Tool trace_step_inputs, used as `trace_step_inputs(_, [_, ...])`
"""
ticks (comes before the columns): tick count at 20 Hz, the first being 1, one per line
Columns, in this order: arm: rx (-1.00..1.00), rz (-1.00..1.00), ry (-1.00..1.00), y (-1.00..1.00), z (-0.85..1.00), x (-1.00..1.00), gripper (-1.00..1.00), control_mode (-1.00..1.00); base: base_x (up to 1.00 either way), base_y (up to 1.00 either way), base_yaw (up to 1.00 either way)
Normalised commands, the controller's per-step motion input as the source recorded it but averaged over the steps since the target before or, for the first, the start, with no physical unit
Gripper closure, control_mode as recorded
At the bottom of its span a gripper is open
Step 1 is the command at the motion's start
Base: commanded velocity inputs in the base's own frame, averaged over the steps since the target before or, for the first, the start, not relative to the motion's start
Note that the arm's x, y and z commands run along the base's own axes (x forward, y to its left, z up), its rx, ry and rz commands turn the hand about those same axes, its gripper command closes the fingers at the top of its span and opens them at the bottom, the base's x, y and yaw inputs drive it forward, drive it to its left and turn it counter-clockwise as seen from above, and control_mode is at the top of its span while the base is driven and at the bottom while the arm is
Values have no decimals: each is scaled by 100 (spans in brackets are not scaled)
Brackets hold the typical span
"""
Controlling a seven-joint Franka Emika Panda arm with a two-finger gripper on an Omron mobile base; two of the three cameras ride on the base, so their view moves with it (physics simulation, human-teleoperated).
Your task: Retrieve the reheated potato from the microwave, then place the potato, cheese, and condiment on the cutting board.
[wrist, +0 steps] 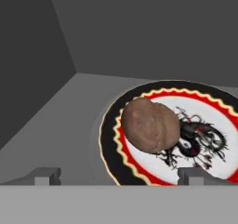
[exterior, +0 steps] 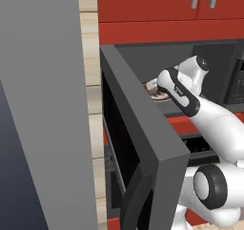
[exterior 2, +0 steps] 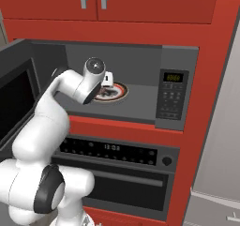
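Note:
The microwave (exterior 2: 140, 63) stands open, its door (exterior: 143, 138) swung out to the left. My arm reaches into the cavity. The brown potato (wrist: 150, 124) lies on a round plate (wrist: 209, 111) with a black, red and yellow rim, on the plate's left half. My gripper (wrist: 120, 175) is open and hovers just short of the potato; its two fingertips (wrist: 46, 174) stand wide apart with nothing between them. From the right base view the gripper (exterior 2: 108, 79) sits over the plate (exterior 2: 119, 92). The cheese, condiment and cutting board are out of view.
The open door (exterior 2: 14, 98) juts out beside my arm on its left. An oven (exterior 2: 112, 147) with a display and a knob sits below the microwave. Red cabinets (exterior 2: 140, 0) hang above. A tall grey panel (exterior: 38, 105) stands at the left.

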Motion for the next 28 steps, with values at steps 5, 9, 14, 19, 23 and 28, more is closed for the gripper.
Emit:
trace_step_inputs(5, [-4,0,0,3,-21,21,-100,-100,0,0,0])
trace_step_inputs(9, [-4,0,0,0,-10,34,-100,-100,0,0,0])
trace_step_inputs(14, [-3,0,0,0,-4,32,-100,-100,0,0,0])
trace_step_inputs(19, [-3,0,0,0,-9,25,-100,-100,0,0,0])
trace_step_inputs(23, [-4,1,0,0,-13,17,-100,-100,0,0,0])
trace_step_inputs(28, [-4,1,0,0,-15,13,-100,-100,0,0,0])
